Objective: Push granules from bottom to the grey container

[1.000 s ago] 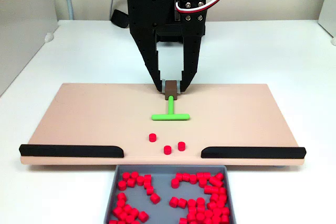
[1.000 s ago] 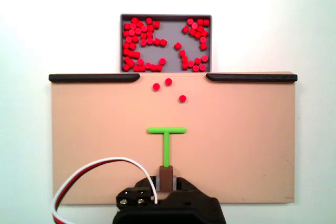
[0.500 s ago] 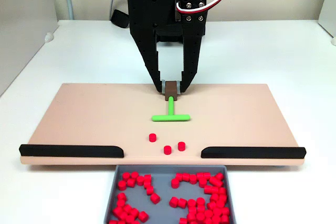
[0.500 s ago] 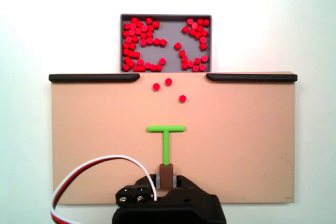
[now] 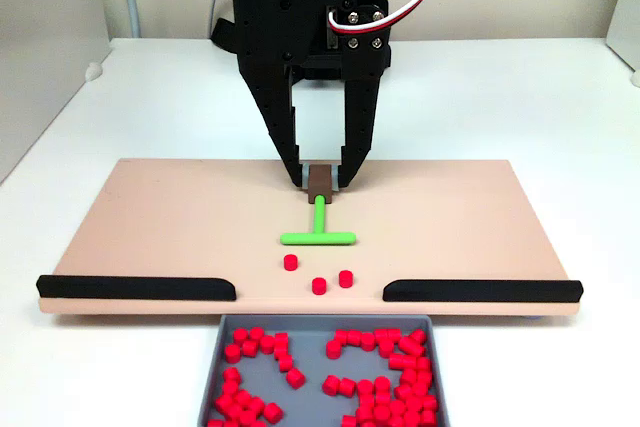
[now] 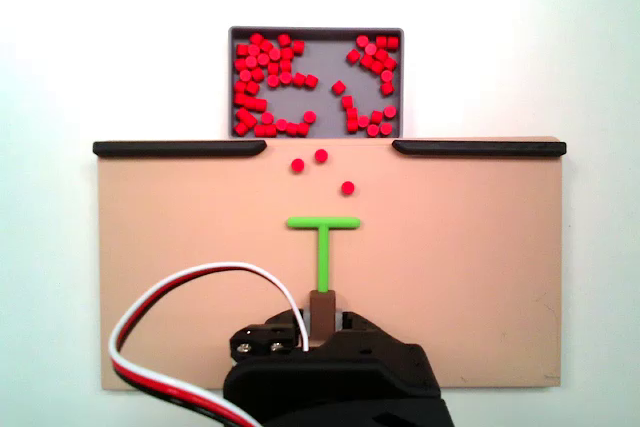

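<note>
Granules (image 6: 311, 82) mostly fill the grey container (image 6: 316, 34) at twelve o'clock of the board (image 6: 180, 267); three (image 6: 321, 155) remain ahead of the pusher (image 6: 323, 223), its stem pinched by the gripper (image 6: 322, 319).

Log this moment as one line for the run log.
gripper: shut on green pusher | granules: three loose on tan board | grey container: holds the others

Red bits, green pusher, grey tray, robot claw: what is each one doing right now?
End effector: shut on the pusher's brown handle.
Pusher: flat on the board, near three loose granules.
Loose granules: on the board, outside the tray.
Tray: holds many granules.
</note>
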`<act>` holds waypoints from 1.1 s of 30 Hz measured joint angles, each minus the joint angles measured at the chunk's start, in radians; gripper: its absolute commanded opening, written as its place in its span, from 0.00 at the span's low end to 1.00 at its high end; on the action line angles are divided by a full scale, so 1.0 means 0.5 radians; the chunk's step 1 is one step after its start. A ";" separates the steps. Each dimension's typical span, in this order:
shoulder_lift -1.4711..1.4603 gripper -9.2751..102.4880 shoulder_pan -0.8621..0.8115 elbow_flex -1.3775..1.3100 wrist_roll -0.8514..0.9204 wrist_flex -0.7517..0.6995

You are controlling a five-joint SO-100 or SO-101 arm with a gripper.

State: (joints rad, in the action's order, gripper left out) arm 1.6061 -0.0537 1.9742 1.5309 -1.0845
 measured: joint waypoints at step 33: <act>-0.313 0.09 -0.003 -0.368 0.018 -0.003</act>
State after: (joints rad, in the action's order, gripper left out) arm 1.4496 -0.0552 1.7902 1.5401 -1.0861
